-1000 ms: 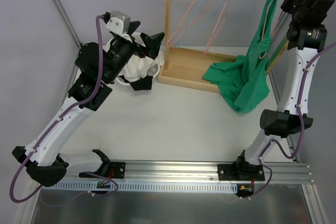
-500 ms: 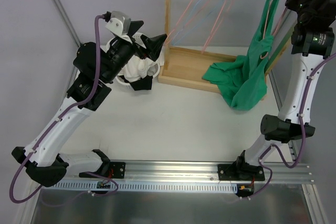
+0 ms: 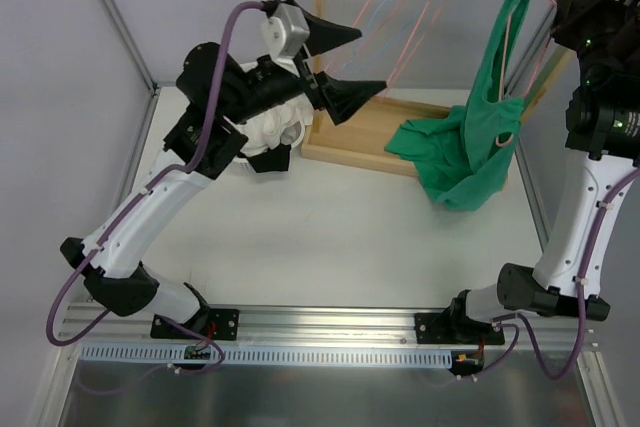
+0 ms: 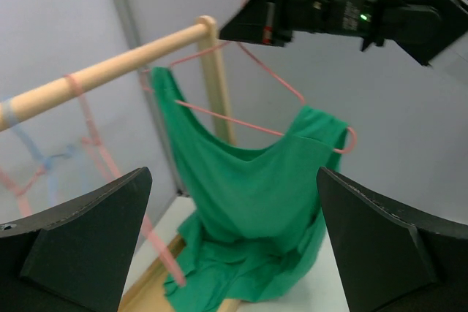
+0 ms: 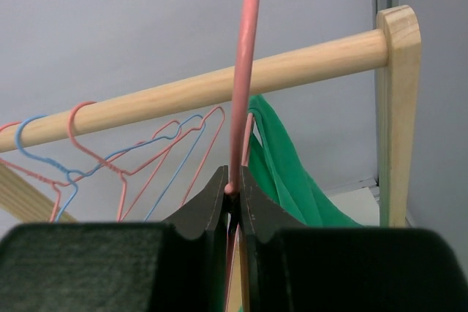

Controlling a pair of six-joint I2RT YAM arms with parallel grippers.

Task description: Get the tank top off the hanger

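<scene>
**Two arms up, tank top on its hanger**

Grips the hanger point(image 5: 245, 71) by its neck in the right gripper point(image 5: 232, 189), fingers point(image 5: 201, 206) pressed together on the pink wire just under the hook. Holds it upright, hook pointing up and crossing in front of the rail point(image 5: 314, 60) in the right wrist view; cannot tell whether hook and rail touch. Carries the tank top point(image 3: 470, 147) on that hanger at the right end of the rack: green, straps up over the hanger's shoulders, lower part slumped in a heap on the base point(image 3: 365, 132) and spilling over its front edge onto the table point(image 3: 330, 247). Holds the left gripper point(image 3: 370, 60) up near the rack's left post, fingers spread wide, pinching nothing, well apart from the tank top. Frames the tank top between those spread fingers in the left wrist view. Shows spare hangers point(image 5: 72, 123), pink and blue, on the rail left of the tank top. Shows a white cloth heap point(image 3: 275, 130) behind the left arm, just left of the rack.
</scene>
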